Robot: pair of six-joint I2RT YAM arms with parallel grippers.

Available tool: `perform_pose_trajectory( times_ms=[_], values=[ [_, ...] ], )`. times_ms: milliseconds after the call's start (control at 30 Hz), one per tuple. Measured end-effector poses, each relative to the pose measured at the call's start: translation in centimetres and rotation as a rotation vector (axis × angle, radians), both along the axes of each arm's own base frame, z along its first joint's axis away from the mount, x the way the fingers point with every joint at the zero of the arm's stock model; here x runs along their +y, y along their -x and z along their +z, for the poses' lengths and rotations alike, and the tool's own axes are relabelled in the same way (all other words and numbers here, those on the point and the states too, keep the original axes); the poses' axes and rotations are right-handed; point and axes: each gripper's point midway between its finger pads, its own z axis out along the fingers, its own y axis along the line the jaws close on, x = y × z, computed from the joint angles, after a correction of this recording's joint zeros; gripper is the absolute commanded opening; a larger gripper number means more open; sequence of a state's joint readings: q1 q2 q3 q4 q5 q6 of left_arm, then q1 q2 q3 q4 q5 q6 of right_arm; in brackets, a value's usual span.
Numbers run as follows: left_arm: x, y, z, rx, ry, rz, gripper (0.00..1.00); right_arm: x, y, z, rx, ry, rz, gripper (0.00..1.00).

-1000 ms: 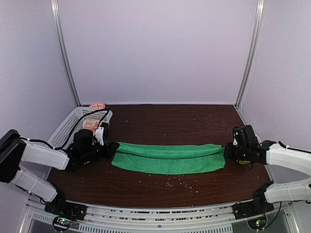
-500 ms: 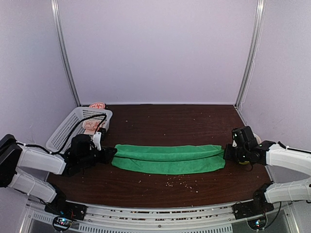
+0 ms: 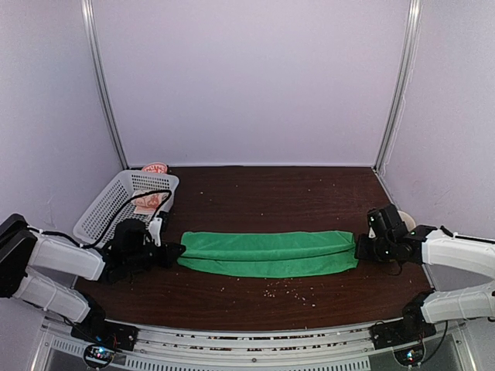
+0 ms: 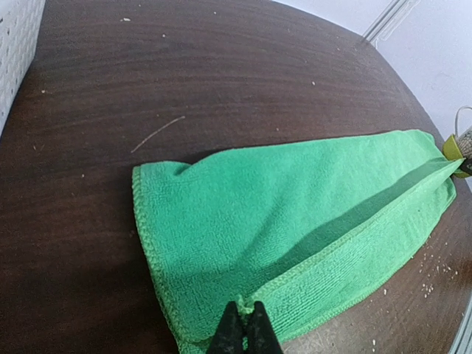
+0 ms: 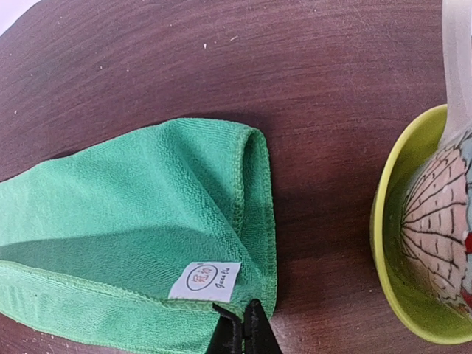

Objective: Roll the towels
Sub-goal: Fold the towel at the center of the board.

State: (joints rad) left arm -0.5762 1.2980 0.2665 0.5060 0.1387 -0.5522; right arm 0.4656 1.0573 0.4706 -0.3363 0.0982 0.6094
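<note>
the green towel [image 3: 267,253], folded into a long band, lies on the worktop [image 3: 271,193] between the left fingers [image 4: 230,335], clenched on one end's hem, and the right fingers [image 5: 230,333], clenched on the other end. beyond the left fingers, the pinkish towel [image 3: 145,203] sits in a basket [image 3: 103,205].

Lab test booth: plain white panels [image 3: 247,77] enclose the dark table [image 3: 271,193].
</note>
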Motion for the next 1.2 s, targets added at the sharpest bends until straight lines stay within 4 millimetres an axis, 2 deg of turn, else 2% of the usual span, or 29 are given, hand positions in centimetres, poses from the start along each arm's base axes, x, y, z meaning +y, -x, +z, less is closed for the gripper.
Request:
perform_pose_trajectory(
  times_ms=[200,333,500,700,900,1000,1100,1200],
  values=[
    [-0.4,0.6,-0.9,0.042,0.002,-0.030,0.19,0.0,0.4,-0.5,0.024,0.012,0.001,0.23],
    [-0.3,1.0,-1.2,0.060,-0.005,-0.042,0.33,0.2,0.7,-0.5,0.028,0.012,0.011,0.46],
    [-0.2,1.3,-0.9,0.070,-0.014,-0.048,0.40,0.4,1.0,0.4,0.005,0.001,0.031,0.58],
    [-0.3,1.5,1.0,0.045,0.006,-0.052,0.49,0.7,1.1,2.6,-0.038,-0.025,0.049,0.58],
    [-0.7,1.1,3.7,0.015,0.035,-0.050,0.48,2.1,-1.1,5.4,-0.063,-0.045,0.057,0.46],
    [-1.2,-0.1,5.3,0.015,0.031,-0.034,0.44,3.1,-2.4,5.4,-0.030,-0.035,0.070,0.43],
    [-2.2,-2.2,6.8,0.031,0.013,-0.013,0.40,4.0,-3.5,4.4,0.025,-0.013,0.091,0.41],
    [-3.1,-4.3,7.5,0.049,-0.013,0.006,0.37,4.4,-3.9,3.2,0.073,0.014,0.113,0.39]
  ],
)
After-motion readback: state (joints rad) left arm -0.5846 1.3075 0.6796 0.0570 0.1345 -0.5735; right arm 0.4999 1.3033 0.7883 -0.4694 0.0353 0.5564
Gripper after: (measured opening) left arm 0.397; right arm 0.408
